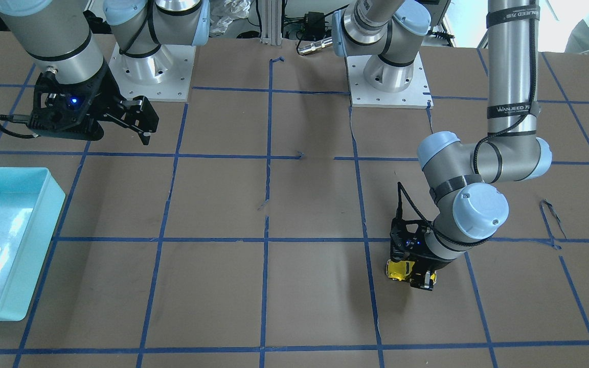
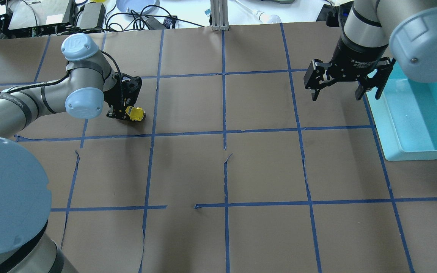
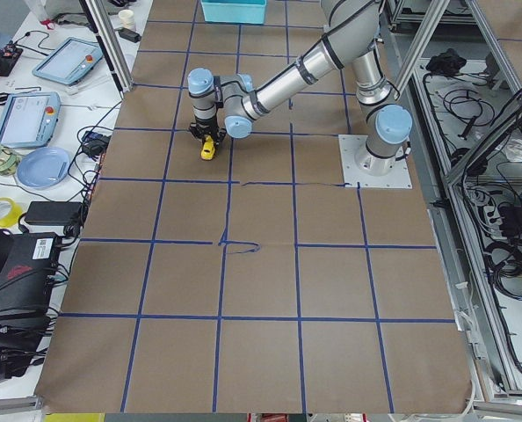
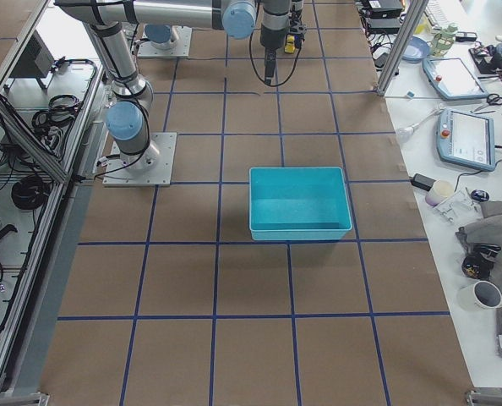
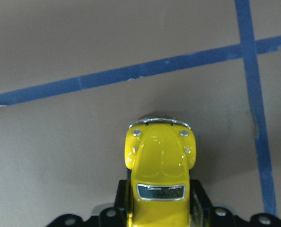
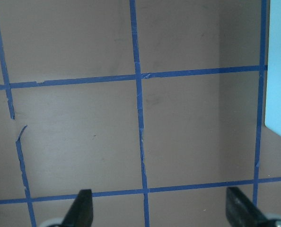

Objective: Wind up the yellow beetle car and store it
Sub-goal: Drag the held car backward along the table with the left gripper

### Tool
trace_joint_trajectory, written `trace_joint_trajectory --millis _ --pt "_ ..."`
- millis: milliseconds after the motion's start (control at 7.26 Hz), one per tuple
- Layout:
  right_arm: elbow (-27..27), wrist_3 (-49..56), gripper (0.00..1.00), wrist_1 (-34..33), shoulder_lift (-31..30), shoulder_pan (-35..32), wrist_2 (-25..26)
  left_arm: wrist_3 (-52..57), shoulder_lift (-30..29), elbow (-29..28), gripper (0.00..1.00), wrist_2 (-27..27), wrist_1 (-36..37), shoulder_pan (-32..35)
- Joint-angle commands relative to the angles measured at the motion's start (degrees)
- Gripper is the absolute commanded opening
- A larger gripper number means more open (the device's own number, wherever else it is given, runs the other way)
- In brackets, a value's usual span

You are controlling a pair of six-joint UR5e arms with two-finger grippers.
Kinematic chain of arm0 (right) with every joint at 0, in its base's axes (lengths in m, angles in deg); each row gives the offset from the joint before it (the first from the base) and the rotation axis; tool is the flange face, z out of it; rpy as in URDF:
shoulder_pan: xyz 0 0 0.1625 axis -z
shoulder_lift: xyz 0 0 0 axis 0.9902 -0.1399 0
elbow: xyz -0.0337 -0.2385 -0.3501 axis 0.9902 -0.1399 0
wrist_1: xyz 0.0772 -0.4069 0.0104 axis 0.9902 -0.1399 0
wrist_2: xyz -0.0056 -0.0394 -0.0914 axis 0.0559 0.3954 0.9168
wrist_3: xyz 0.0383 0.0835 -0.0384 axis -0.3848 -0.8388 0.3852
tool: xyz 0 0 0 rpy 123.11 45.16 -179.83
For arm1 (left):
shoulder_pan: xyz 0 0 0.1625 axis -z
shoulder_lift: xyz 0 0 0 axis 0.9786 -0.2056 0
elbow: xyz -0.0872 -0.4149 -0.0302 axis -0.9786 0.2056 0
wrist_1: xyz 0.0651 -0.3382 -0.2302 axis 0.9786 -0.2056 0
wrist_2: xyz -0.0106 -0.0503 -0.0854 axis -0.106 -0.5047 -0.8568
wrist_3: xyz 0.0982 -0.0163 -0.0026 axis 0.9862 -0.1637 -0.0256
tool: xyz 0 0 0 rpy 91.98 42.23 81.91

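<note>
The yellow beetle car (image 2: 136,113) is a small glossy yellow toy low over the brown table on my left side. It also shows in the front view (image 1: 398,269) and the left wrist view (image 5: 160,163), nose pointing away from the wrist. My left gripper (image 2: 123,114) is shut on the car's rear half, with a finger on each flank. I cannot tell if its wheels touch the paper. My right gripper (image 2: 338,94) is open and empty, hanging above the table beside the teal bin; its fingertips (image 6: 83,205) show wide apart.
A teal bin (image 2: 384,127) stands at the table's right edge, also in the front view (image 1: 44,245) and the right side view (image 4: 300,228), with nothing visible inside. Blue tape lines grid the brown paper. The arm bases (image 1: 386,82) stand at the robot's side.
</note>
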Motion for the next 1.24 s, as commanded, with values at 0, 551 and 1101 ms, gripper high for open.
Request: trace_joint_trajectory --millis 0,551,1101 --pt "0.00 0.00 1.00 0.02 -0.04 0.00 0.02 -0.34 0.04 0.37 0.29 -0.05 0.07 -2.14" --pt "0.09 0.00 1.00 0.02 -0.04 0.00 -0.07 -0.52 -0.05 0.55 0.28 -0.14 0.07 -7.42" --pt "0.18 0.00 1.00 -0.06 0.04 0.00 -0.50 2.11 -0.31 0.28 0.28 -0.14 0.51 -12.61"
